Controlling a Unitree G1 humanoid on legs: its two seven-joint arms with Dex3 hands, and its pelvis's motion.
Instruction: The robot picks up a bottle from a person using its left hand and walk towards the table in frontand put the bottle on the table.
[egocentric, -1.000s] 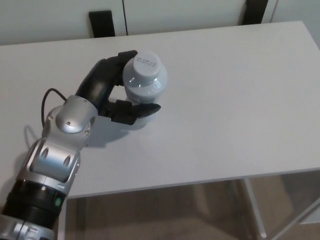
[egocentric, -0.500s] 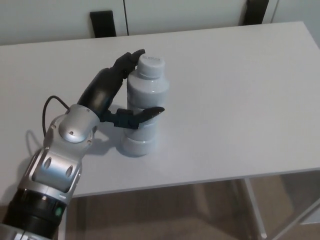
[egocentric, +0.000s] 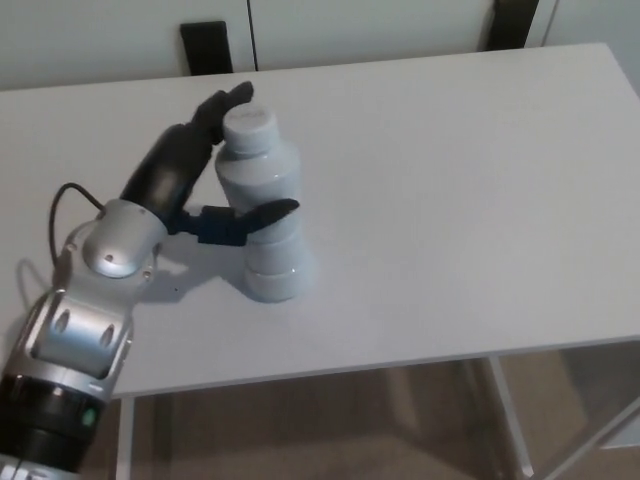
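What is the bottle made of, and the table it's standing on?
The bottle looks like pale grey-white plastic: smooth, faintly shiny, with a moulded waist and a screw cap. It could also be coated metal. The table has a flat, matte white top with no grain showing, so probably laminate or painted board. The left hand holding the bottle looks like dull black plastic or rubber.

The bottle (egocentric: 256, 165), held aloft and tilted a second ago, now stands on the tabletop (egocentric: 450, 180); it and the left hand (egocentric: 185, 165) are nearer the tabletop's left edge.

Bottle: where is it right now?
In the head view the bottle stands on the white table, left of centre, with the left hand wrapped around its middle.
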